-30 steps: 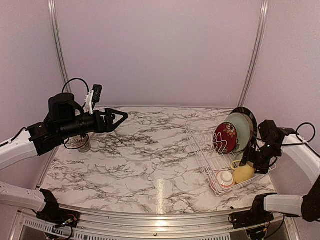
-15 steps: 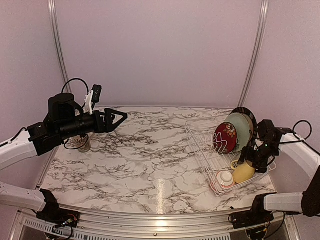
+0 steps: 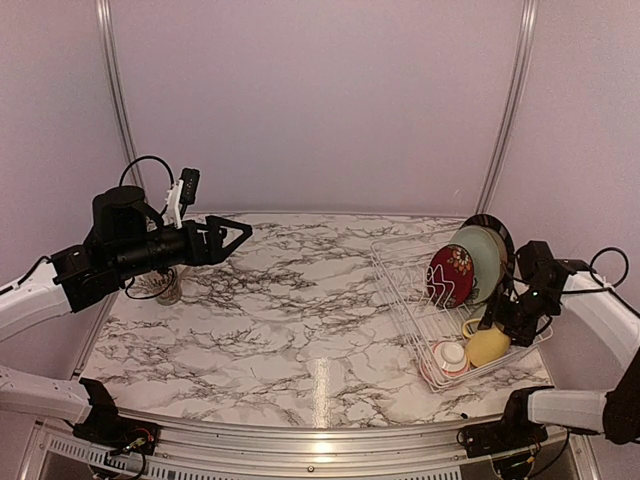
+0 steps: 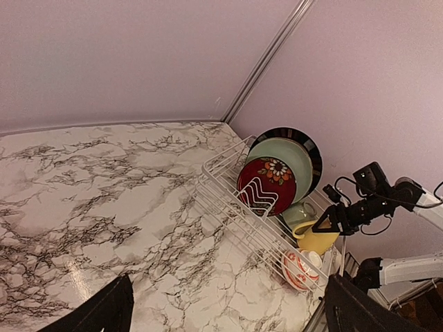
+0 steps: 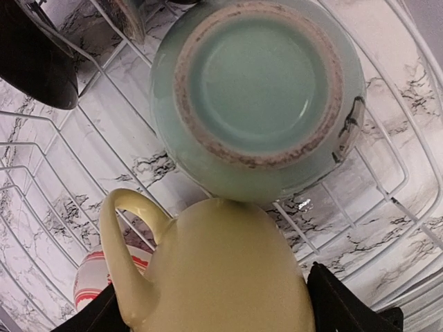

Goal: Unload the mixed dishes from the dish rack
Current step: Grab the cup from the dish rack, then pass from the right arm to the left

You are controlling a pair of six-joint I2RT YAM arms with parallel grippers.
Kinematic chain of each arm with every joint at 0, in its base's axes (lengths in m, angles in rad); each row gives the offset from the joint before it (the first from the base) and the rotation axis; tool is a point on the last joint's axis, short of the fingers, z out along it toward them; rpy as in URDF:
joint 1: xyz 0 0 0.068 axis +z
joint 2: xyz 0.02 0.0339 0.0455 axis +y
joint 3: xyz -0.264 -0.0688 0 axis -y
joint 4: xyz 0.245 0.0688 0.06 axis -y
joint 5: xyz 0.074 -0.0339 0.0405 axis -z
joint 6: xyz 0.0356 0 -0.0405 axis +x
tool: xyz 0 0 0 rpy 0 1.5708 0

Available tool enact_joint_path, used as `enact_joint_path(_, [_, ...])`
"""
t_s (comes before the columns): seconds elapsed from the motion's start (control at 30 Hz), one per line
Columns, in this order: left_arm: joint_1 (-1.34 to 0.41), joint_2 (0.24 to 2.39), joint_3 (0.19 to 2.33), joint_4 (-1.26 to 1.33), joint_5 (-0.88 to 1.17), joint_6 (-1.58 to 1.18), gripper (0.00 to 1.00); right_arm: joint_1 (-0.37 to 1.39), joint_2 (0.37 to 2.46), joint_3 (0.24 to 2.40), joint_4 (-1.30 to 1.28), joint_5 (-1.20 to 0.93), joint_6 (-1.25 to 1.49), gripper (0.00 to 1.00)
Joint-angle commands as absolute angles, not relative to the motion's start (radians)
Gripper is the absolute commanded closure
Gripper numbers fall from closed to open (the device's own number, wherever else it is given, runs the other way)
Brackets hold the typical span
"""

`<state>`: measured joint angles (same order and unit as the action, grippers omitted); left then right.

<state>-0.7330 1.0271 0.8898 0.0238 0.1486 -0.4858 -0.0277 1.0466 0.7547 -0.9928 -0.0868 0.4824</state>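
The white wire dish rack (image 3: pixel 398 288) stands at the table's right. It holds a black-rimmed plate (image 3: pixel 493 224), a pale green plate (image 3: pixel 482 256) and a red patterned plate (image 3: pixel 452 275), all upright. A pale green bowl (image 5: pixel 256 90), a yellow mug (image 3: pixel 487 346) and a red-rimmed white bowl (image 3: pixel 450 357) are at its near end. My right gripper (image 3: pixel 495 323) is closed on the yellow mug (image 5: pixel 221 256), which lies in the rack. My left gripper (image 3: pixel 240 238) is open and empty, held high over the table's left. A cream printed mug (image 3: pixel 168 288) stands on the table below it.
The rack (image 4: pixel 221 195) lies close to the right wall and the table's near right edge. Marble tabletop (image 3: pixel 300 310) spreads between the cream mug and the rack. Cables hang off both wrists.
My right gripper shifted slightly over the yellow mug and came back; the mug stayed put. My left arm drifted a little to the left.
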Motion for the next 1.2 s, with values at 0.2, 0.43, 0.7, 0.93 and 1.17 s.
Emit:
enact_joint_path(0.2, [-0.737, 1.052, 0.916, 0.010, 0.119, -0.502, 0.01, -0.033, 0.944, 0.897, -1.032, -0.070, 0.454, 0.94])
enact_joint_path(0.43, [-0.738, 1.088, 0.933, 0.033, 0.119, -0.582, 0.01, -0.033, 0.896, 1.019, -0.997, -0.144, 0.355, 1.00])
enact_joint_path(0.7, [-0.737, 1.118, 0.933, 0.106, 0.149, -0.673, 0.01, -0.031, 0.898, 1.091, -0.760, -0.469, 0.274, 1.00])
enact_joint_path(0.93, [-0.737, 1.145, 0.896, 0.317, 0.247, -0.789, 0.01, 0.060, 0.947, 0.946, -0.173, -0.703, 0.558, 1.00])
enact_joint_path(1.17, [-0.766, 1.218, 0.815, 0.709, 0.351, -0.956, 0.01, 0.375, 1.154, 0.932, 0.301, -0.658, 0.787, 1.00])
